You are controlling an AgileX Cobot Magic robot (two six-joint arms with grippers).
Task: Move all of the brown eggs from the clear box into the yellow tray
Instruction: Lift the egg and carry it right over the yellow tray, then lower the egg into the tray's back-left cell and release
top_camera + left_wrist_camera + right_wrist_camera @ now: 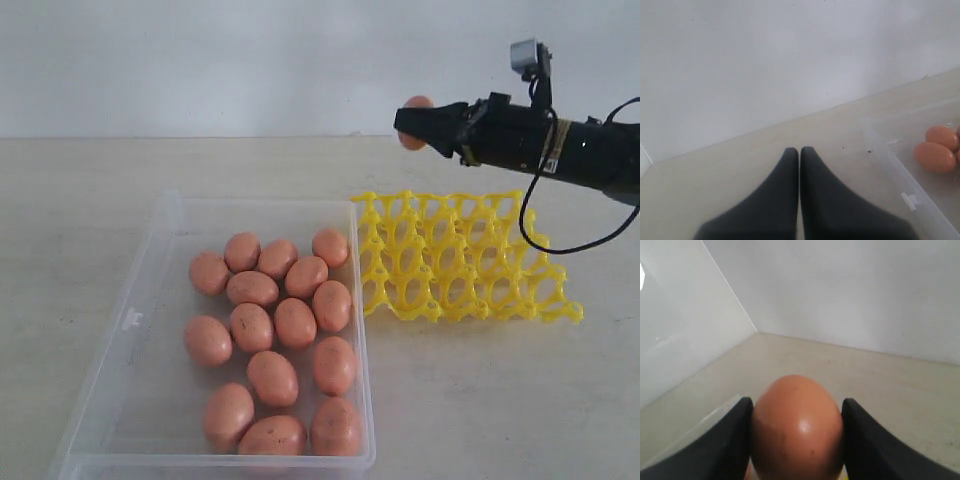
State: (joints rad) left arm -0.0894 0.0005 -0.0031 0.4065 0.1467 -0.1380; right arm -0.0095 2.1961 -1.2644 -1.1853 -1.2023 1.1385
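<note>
Right gripper [410, 125] pinches one brown egg [797, 430] at its waist, high over the yellow tray [460, 260], far left corner. Long axis looks near upright, crosswise to the squeeze. Light, smooth, brittle: you want gentle pressure. Remaining eggs [272, 325] lie on their sides in the clear box [160, 230], left. Left gripper [799, 165] pressed together, empty.

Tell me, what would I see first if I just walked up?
One brown egg is pinched between the right arm's black fingers, up in the air by the yellow tray's far edge. Then the pile of brown eggs in the clear box, just left of the tray, which holds no egg yet.
</note>
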